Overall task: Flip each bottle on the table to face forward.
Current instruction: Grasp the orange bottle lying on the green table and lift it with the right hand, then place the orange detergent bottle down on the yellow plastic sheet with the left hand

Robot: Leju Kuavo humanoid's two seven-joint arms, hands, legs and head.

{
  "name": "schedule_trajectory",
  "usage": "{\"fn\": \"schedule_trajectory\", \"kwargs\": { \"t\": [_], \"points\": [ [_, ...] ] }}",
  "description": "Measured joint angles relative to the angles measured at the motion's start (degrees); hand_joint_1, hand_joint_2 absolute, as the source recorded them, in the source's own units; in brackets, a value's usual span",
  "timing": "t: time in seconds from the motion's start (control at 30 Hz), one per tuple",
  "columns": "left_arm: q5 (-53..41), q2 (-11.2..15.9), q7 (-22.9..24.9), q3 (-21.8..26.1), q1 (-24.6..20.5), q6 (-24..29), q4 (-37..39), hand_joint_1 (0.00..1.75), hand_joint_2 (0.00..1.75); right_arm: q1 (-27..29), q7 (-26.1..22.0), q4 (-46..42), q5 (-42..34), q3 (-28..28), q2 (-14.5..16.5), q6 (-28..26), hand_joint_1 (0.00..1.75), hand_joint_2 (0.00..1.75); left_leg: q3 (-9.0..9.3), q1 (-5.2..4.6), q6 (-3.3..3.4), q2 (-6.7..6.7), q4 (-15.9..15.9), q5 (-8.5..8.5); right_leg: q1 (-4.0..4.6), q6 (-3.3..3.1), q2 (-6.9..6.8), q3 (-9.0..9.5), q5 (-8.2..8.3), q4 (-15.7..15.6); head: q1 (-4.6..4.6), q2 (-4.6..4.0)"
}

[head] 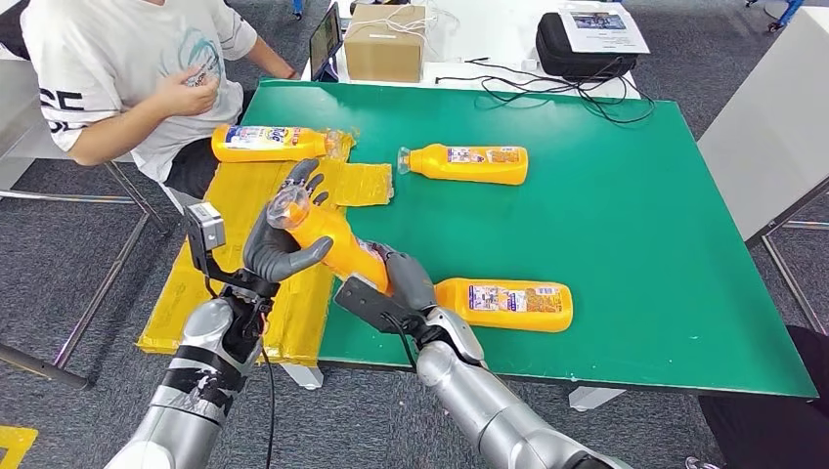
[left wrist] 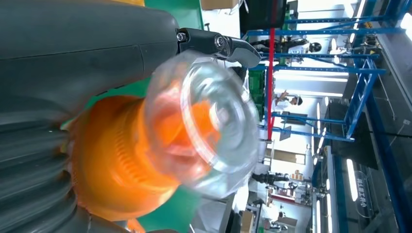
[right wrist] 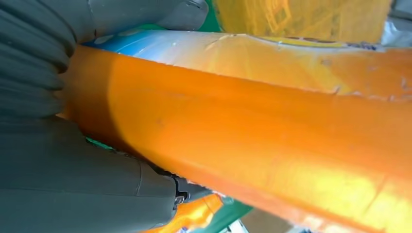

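Seated person point(head: 127, 73) beside green table point(head: 635, 225)

The held bottle point(head: 337, 246) is glossy orange plastic with a clear, shiny plastic cap point(left wrist: 209, 126) and a smooth printed label point(right wrist: 194, 46). The left hand point(head: 283, 244) and right hand point(head: 396, 283) look like matt grey plastic with ribbed covers, on brushed silver metal arms point(head: 489, 410). The table point(head: 635, 225) has a smooth matt green top, beside crinkled, shiny yellow tape-wrapped sheeting point(head: 205, 293) and a matt brown cardboard box point(head: 384, 44).
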Motion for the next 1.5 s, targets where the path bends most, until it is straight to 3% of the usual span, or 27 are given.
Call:
{"fn": "schedule_trajectory", "kwargs": {
  "t": [0.67, 0.9, 1.03, 1.07, 1.1, 1.2, 1.23, 1.5],
  "points": [
    [-3.43, 0.75, 4.1, -1.04, -1.62, -1.15, 3.24, 0.0, 1.75, -1.55, 4.08, 2.41, 6.29, 1.22, 1.14, -1.4, 1.75, 1.75, 0.0, 0.0, 0.05, -0.07, 0.0, 0.04, 0.0, 0.0, -0.09, 0.02, 0.0, 0.0, -0.01, 0.0],
    [-3.26, 2.45, 3.13, -2.92, -5.29, -2.95, 10.87, 0.04, 1.75, -3.04, 5.44, 1.4, 3.37, 4.6, 1.54, -3.28, 1.75, 1.75, -0.02, 0.01, 0.04, -0.12, 0.0, 0.04, 0.0, 0.0, -0.11, 0.01, 0.0, 0.01, 0.0, 0.0],
    [-2.98, 2.65, 3.07, -2.99, -5.6, -2.98, 11.49, 1.75, 1.75, -3.15, 5.56, 1.4, 3.14, 4.96, 1.53, -3.34, 1.75, 1.75, -0.03, 0.0, 0.04, -0.12, 0.0, 0.04, 0.0, 0.01, -0.12, 0.01, 0.0, 0.01, -0.01, 0.0],
    [-2.65, 2.69, 3.05, -2.99, -5.66, -3.03, 11.62, 1.75, 1.75, -3.2, 5.57, 1.4, 3.01, 5.08, 1.53, -3.42, 1.68, 1.75, -0.03, 0.0, 0.05, -0.12, 0.0, 0.04, 0.0, 0.01, -0.12, 0.01, 0.0, 0.01, -0.01, 0.0],
    [-2.23, 2.73, 3.02, -2.97, -5.66, -3.08, 11.68, 1.75, 1.75, -3.24, 5.55, 1.4, 2.84, 5.16, 1.53, -3.53, 1.34, 1.75, -0.03, 0.0, 0.05, -0.12, 0.0, 0.04, 0.0, 0.01, -0.12, 0.01, 0.0, 0.01, -0.01, 0.0],
    [-0.64, 2.75, 3.03, -2.83, -5.46, -2.72, 11.6, 1.75, 1.75, -3.36, 5.28, 1.4, 1.97, 5.37, 1.53, -4.16, 0.09, 1.75, -0.03, 0.0, 0.05, -0.13, 0.0, 0.05, 0.0, 0.01, -0.12, 0.02, 0.0, 0.01, 0.0, 0.0],
    [-0.2, 2.72, 3.04, -2.74, -5.25, -2.21, 11.34, 1.75, 1.75, -3.42, 5.06, 1.39, 1.61, 5.44, 1.53, -4.5, 0.0, 1.75, -0.03, 0.0, 0.05, -0.13, 0.0, 0.05, 0.0, 0.01, -0.12, 0.02, 0.0, 0.01, 0.0, 0.0],
    [0.9, 2.15, 3.12, -1.62, -2.78, 0.4, 7.73, 1.75, 1.75, -4.0, 3.9, 0.96, 0.51, 5.59, 1.55, -6.08, 0.0, 1.75, -0.04, 0.0, 0.04, -0.12, 0.0, 0.04, 0.0, 0.01, -0.13, -0.01, 0.0, 0.01, -0.01, 0.0]
  ]
}}
